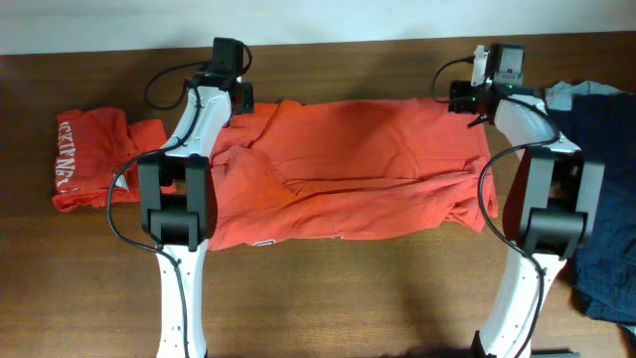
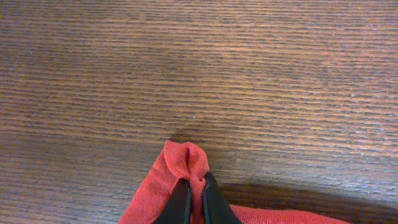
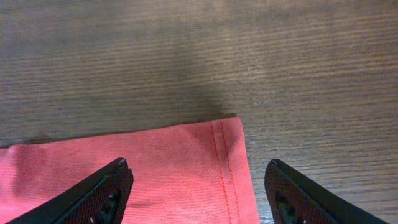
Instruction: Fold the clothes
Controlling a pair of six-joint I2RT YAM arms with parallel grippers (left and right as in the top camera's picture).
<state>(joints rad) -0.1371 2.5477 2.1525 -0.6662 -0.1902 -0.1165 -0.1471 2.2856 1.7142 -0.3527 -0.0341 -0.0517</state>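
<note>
a red-orange t-shirt (image 1: 358, 159) lies spread out flat and rumpled across the middle of the tabletop (image 1: 348, 298), its long top edge running close to the far edge. both arms reach over it to its two far corners.

the left gripper (image 2: 196, 190) is at the shirt's far left corner. in the left wrist view its jaws are closed tight on a small pinch of the red cloth, which bulges up in a fold just ahead of the fingertips, with bare wood beyond it.

the right gripper (image 3: 198, 168) is at the shirt's far right corner. its jaws stand wide apart. in the right wrist view the stitched hem corner of the shirt lies flat on the wood between the two black fingers (image 3: 106, 193), nearer the right one, with nothing gripped. the right finger is over bare wood beside the hem.

a second red-orange t-shirt (image 1: 89, 159), folded and with white lettering showing, sits near the left edge of the tabletop, just beside the spread one. a dark navy cloth (image 1: 606, 219) is heaped at the right edge, with a pale blue scrap (image 1: 564, 94) at its far end.
</note>
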